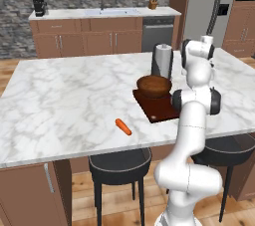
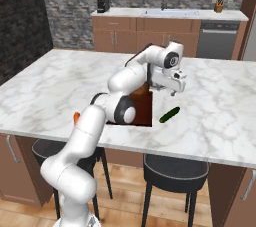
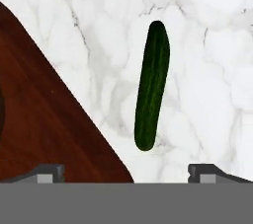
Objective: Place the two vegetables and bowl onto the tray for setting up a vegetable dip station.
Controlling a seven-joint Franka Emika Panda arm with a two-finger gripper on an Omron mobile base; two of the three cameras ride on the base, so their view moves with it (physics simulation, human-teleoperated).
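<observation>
Gripper hangs over cucumber, jaws spread wide, nothing held. In hand view cucumber lies straight ahead of claw, between finger lines, long axis running away from you, slightly tilted; you likely need little or no wrist roll, as fingers already close across narrow width.

Cucumber rests on marble counter just beside tray, apart from its edge. Bowl already sits on tray. Carrot lies on counter well apart from tray, near front edge. Paper towel roll stands behind bowl. Nothing blocks descent.
</observation>
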